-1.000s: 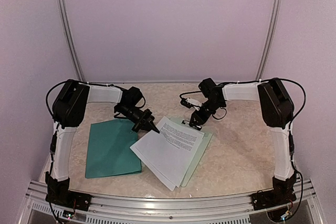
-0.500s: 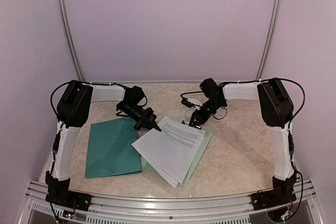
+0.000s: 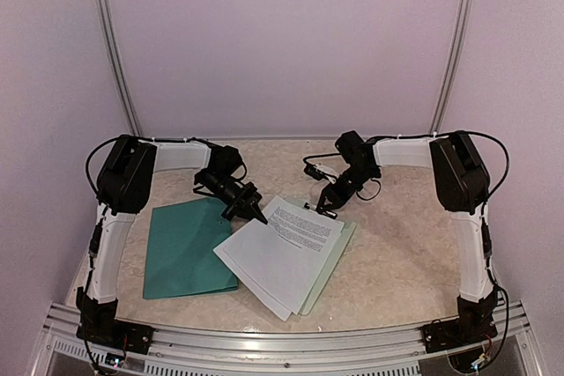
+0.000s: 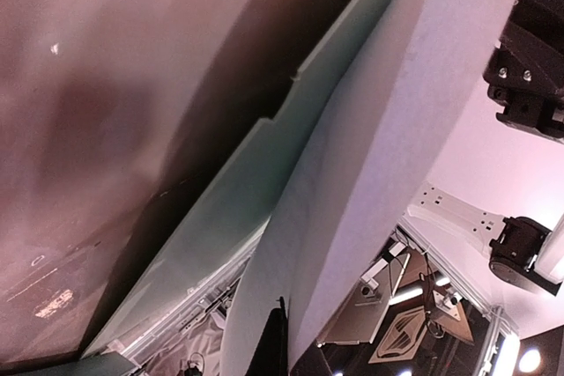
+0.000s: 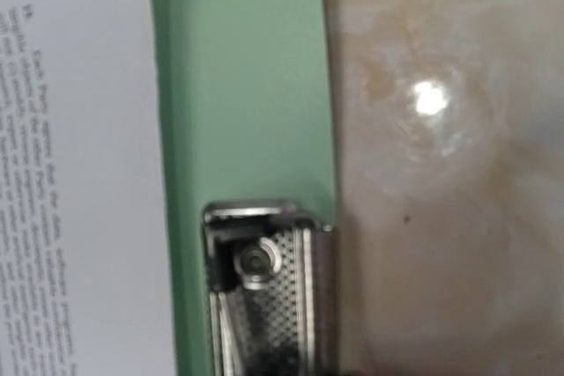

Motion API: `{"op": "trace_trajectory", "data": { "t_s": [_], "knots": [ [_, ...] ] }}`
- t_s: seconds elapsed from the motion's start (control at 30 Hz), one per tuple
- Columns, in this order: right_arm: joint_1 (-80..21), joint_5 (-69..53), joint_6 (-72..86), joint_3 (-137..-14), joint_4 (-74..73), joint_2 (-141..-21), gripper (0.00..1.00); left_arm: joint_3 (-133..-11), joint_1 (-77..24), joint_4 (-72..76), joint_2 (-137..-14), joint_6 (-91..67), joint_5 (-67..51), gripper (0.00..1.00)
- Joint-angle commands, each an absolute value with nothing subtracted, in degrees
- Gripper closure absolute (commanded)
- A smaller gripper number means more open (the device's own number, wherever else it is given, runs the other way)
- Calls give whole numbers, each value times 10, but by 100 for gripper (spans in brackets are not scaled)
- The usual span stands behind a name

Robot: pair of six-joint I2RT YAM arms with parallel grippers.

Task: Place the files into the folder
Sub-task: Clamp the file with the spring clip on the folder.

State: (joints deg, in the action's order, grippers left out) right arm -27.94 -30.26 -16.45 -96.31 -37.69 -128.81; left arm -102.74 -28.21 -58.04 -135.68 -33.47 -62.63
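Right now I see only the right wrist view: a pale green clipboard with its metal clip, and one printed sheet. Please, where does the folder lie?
Observer: The folder lies flat to the left of the files; their left corner overlaps its right edge.
Operator: Thank you. What does the left gripper do?
Observer: The left gripper is shut at the left edge of the files and seems to pinch them.
Operator: Are the files in one neat pile?
Observer: No, they are fanned out, and they cover most of the clipboard; only a strip along its right side shows from above.
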Motion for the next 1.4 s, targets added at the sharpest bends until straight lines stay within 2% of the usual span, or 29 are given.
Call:
{"op": "trace_trajectory", "data": {
  "t_s": [0.0,0.47,0.67,1.37],
  "knots": [
    [-275,-327,-152,-967,-413,-1316,100,-1042,-280,-629,-1361,-293,-598,100],
    [-273,-316,-151,-963,-410,-1310,100,-1065,-279,-641,-1370,-302,-600,100],
    [-273,-307,-148,-957,-400,-1299,100,-1072,-280,-623,-1383,-333,-649,100],
    [-282,-270,-147,-952,-387,-1283,100,-1129,-289,-694,-1419,-339,-639,100]
  ]
}}
